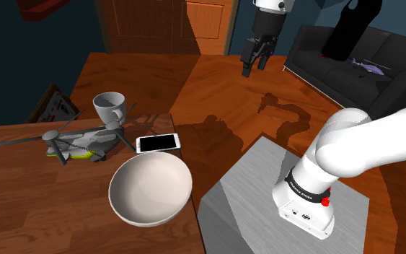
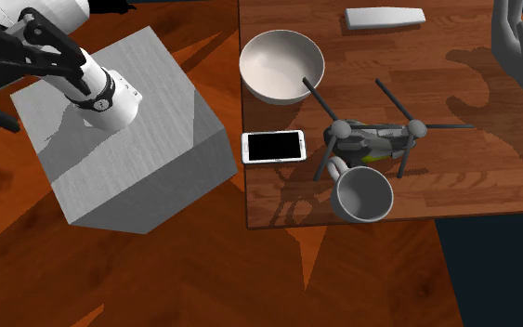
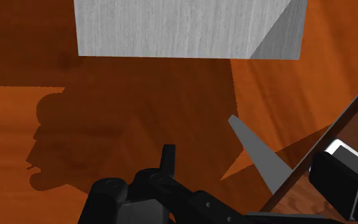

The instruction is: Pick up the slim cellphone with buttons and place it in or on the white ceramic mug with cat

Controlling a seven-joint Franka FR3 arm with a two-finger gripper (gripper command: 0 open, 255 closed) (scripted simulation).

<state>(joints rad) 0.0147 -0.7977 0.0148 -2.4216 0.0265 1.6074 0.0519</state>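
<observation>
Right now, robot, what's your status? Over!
Gripper open, empty, high over the floor, off the table. Phone flat on table between bowl and mug, untouched. Toy helicopter crowds the mug.

Three cameras: two set high, one on the hand.
The shoulder view looks down with the table on the left and the stand on the right. The second exterior view looks almost straight down from higher up. Both take in the stand, bowl, phone and mug. The wrist view faces down at the floor and the stand.
</observation>
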